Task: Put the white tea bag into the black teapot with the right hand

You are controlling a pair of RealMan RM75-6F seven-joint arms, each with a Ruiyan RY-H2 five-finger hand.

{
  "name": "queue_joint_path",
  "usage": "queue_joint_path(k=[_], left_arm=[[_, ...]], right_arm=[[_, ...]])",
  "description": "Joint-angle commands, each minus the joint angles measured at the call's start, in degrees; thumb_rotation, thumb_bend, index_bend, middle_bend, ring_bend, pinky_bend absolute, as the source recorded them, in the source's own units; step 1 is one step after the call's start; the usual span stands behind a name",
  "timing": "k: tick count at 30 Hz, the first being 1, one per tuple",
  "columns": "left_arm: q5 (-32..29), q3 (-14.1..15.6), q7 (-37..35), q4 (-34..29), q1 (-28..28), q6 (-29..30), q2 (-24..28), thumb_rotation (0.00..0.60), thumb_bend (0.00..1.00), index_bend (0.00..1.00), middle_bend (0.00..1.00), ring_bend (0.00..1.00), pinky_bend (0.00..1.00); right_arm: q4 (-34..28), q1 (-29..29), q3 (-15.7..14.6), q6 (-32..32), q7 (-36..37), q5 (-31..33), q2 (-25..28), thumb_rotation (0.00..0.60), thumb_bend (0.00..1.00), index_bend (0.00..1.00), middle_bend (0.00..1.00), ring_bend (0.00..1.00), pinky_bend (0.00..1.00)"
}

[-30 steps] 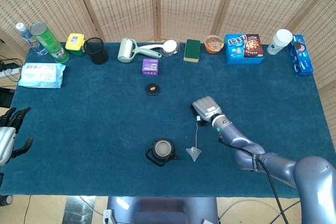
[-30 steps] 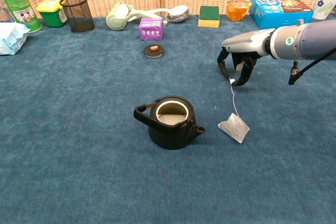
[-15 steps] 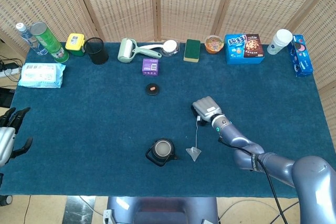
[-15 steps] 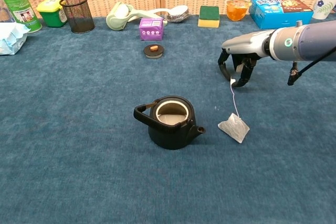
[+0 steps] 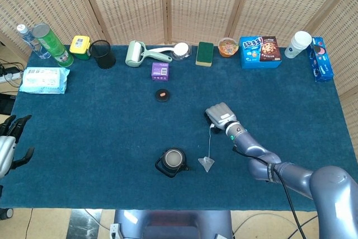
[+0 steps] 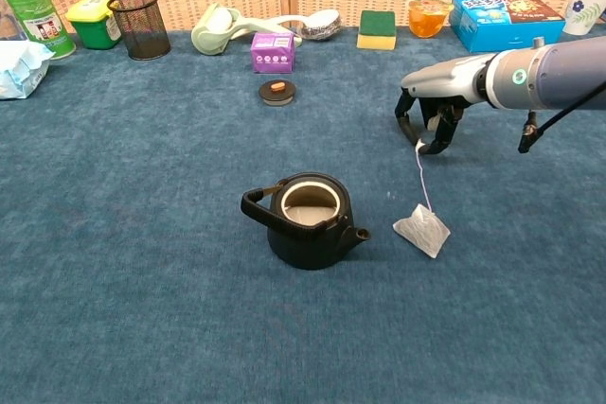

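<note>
The black teapot [image 5: 173,160] [image 6: 308,218] stands lidless near the table's front edge, its opening facing up. Just right of it the white tea bag [image 5: 206,163] [image 6: 422,230] lies on the blue cloth. Its string runs back to my right hand [image 5: 219,115] [image 6: 428,120], which rests its fingertips on the table and pinches the small tag at the string's end between curled fingertips. My left hand [image 5: 8,138] hangs off the table's left edge, holding nothing, with its fingers apart.
The teapot's lid [image 5: 163,95] [image 6: 277,91] lies behind the pot. Along the back edge stand a mesh cup [image 6: 139,24], a purple box [image 6: 272,51], a lint roller [image 5: 137,54], a sponge [image 6: 377,29] and snack boxes [image 6: 500,19].
My right hand has shifted very slightly with the string's end. The tea bag and teapot have stayed where they were.
</note>
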Motion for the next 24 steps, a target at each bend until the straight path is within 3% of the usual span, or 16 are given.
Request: queue_joint_path(k=[1, 24], left_arm=[[-0.01, -0.02, 0.02, 0.00, -0.03, -0.03, 0.00, 0.600, 0.45, 0.03, 0.14, 0.00, 0.12], [0.04, -0.06, 0.52, -0.48, 0.03, 0.27, 0.24, 0.600, 0.45, 0.03, 0.14, 0.00, 0.12]], right_arm=[[0.14, 0.07, 0.02, -0.14, 0.02, 0.15, -0.04, 0.600, 0.44, 0.54, 1.00, 1.00, 1.00], [0.86, -0.07, -0.25, -0.01, 0.27, 0.24, -0.80, 0.600, 0.48, 0.57, 1.00, 1.00, 1.00]])
